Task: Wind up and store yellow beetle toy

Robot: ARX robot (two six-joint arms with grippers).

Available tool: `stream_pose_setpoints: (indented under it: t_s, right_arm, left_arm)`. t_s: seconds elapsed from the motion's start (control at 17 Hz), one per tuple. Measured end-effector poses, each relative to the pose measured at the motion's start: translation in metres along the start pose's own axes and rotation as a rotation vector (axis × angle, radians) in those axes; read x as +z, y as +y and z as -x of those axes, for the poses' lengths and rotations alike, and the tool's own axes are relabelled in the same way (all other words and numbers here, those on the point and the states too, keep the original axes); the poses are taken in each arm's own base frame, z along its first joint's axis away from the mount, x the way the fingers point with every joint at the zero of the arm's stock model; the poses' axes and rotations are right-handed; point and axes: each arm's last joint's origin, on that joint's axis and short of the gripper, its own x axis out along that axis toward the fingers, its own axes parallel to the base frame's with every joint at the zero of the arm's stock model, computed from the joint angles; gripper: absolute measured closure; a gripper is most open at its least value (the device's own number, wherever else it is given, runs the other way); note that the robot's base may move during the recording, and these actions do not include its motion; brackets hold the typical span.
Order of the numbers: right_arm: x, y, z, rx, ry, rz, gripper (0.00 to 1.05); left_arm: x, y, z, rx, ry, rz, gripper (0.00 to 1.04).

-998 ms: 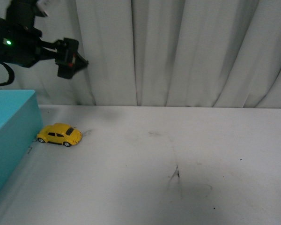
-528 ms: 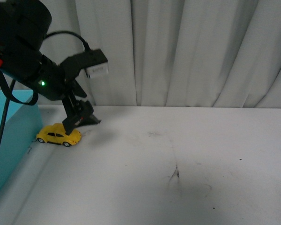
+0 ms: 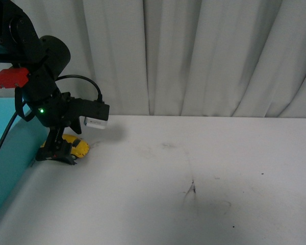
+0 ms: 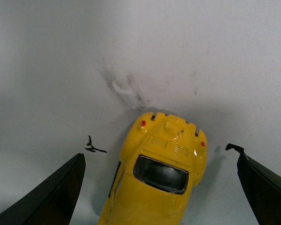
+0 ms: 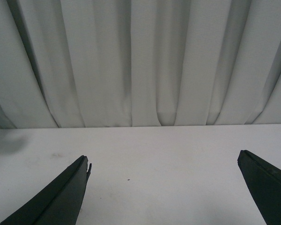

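A white pleated curtain is shown behind a pale, scuffed bench; a teal box is cut off at the left edge. The black left arm is bent down beside it. The yellow beetle toy is set on the bench near the box, between the left fingers — spread wide, nothing gripped. Its long axis is laid crosswise to their closing line, flanks towards them. Its nose is cut off. The right fingers — likewise wide and empty — are pointed at the curtain, well apart.
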Motion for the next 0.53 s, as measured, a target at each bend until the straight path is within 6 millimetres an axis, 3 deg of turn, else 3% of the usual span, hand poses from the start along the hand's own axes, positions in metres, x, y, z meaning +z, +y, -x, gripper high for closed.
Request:
stream_pose_setpoints:
  t_s: [0.18,0.41,0.53]
  right_arm:
    - [0.0,0.0,0.0,0.0,0.0,0.0,0.06]
    - [0.0,0.0,0.0,0.0,0.0,0.0,0.06]
    - [0.0,0.0,0.0,0.0,0.0,0.0,0.06]
  left_arm:
    - [-0.017,0.01,-0.004,0.021,0.099,-0.062,0.07]
    - [-0.016,0.007,-0.008,-0.026,0.087,-0.096,0.53]
    - [-0.013,0.007,-0.006,-0.03,0.06,-0.081,0.63]
